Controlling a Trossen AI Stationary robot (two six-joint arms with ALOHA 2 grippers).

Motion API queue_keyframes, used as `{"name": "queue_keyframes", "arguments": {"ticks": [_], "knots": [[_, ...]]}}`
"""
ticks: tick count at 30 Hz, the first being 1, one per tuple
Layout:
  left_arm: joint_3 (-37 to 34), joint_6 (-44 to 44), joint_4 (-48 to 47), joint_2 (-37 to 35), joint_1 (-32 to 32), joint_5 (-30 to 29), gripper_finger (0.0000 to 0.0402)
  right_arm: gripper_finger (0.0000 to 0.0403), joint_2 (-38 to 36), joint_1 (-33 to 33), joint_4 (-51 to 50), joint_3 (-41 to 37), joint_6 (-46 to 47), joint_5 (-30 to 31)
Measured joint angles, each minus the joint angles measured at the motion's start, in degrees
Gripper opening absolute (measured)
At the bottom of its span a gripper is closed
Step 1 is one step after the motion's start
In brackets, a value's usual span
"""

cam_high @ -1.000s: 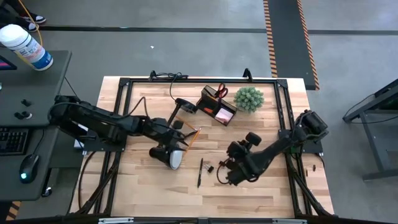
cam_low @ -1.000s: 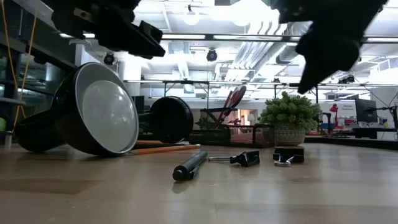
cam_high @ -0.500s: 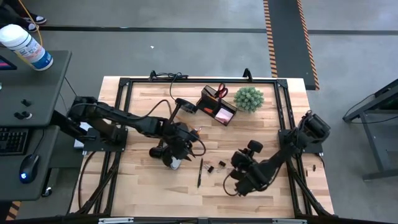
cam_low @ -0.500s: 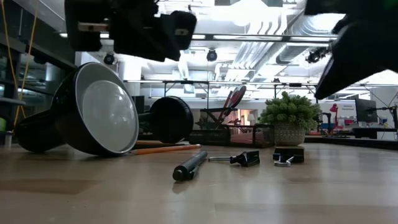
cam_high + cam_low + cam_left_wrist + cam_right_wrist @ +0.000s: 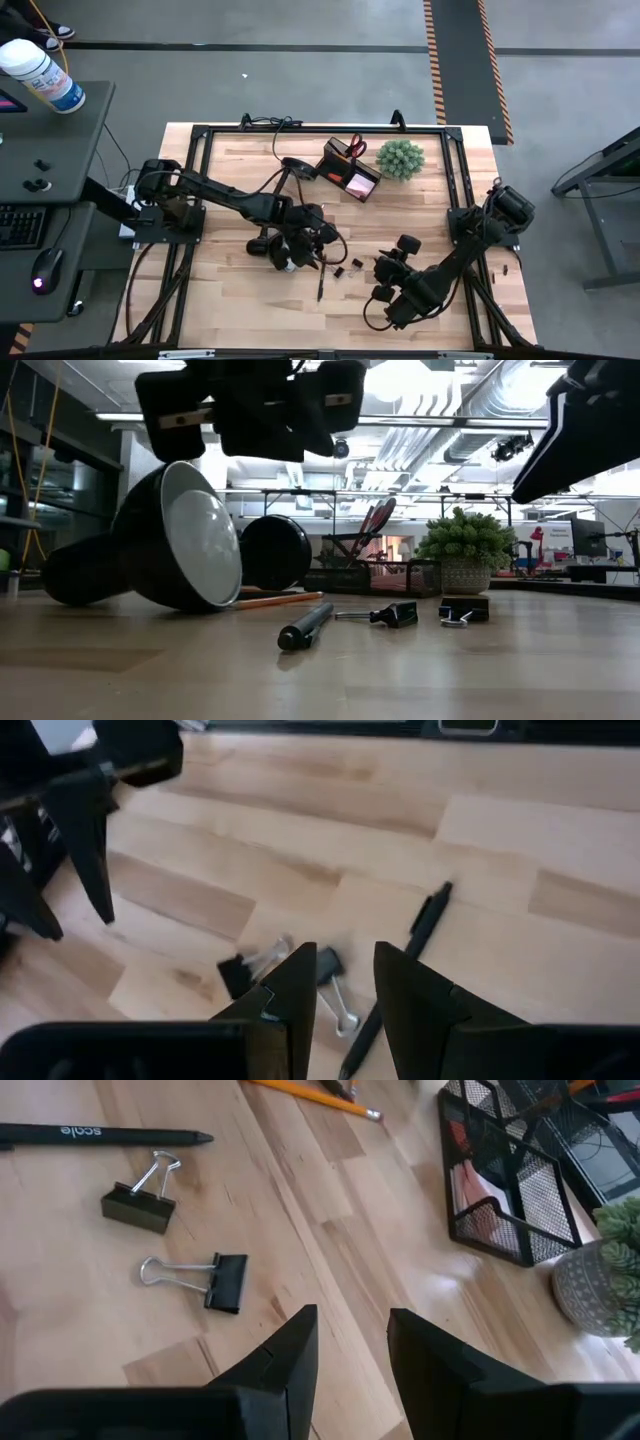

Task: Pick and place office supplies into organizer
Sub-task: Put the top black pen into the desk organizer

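My left gripper (image 5: 322,250) (image 5: 345,990) hovers open above the table's middle, beside the lamp head. Just past its fingertips lie a black pen (image 5: 400,970) and two black binder clips (image 5: 240,972) (image 5: 327,963). My right gripper (image 5: 376,295) (image 5: 350,1350) hangs open near the front edge, right of the clips (image 5: 140,1205) (image 5: 215,1280) and the pen (image 5: 100,1135). A yellow-orange pencil (image 5: 270,600) lies flat behind the pen. At the back, the dark mesh organizer (image 5: 350,170) holds orange-handled scissors (image 5: 356,147) and a pink sticky pad (image 5: 358,183).
A black desk lamp lies on the table, its head (image 5: 283,252) (image 5: 180,535) under the left arm and its base (image 5: 297,168) near the organizer. A green spiky plant (image 5: 400,158) stands right of the organizer. A black frame (image 5: 200,135) borders the tabletop.
My left gripper has swung toward the table's right edge, past the lamp head to above the pen and clips, rolling about its own axis. The lamp head has shifted slightly to the right. My right gripper has drawn back toward the near edge.
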Motion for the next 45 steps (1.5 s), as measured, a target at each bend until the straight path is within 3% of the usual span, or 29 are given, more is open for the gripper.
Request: {"name": "queue_keyframes", "arguments": {"ticks": [11,19,35,39,45], "knots": [[5.58,-10.86,-15.09,0.24,0.02,-15.61,0.0092,0.0114,0.00,-0.04,0.78,0.00,-0.90,0.69],[5.64,-17.14,-24.09,-0.24,0.02,-16.64,0.0092,0.0114,0.00,-0.07,0.69,0.02,-1.14,1.25],[5.66,-24.07,-27.99,-8.15,1.16,-33.07,0.0092,0.0114,0.00,-0.07,0.45,0.07,-1.72,1.69],[5.67,-20.68,-29.48,-8.35,5.96,-32.29,0.0092,0.0114,0.00,-0.07,0.47,0.09,-2.00,2.33],[2.96,-21.66,-28.33,-8.35,15.46,-22.74,0.0092,0.0114,0.00,-0.07,0.47,0.07,-2.24,2.40]]}}
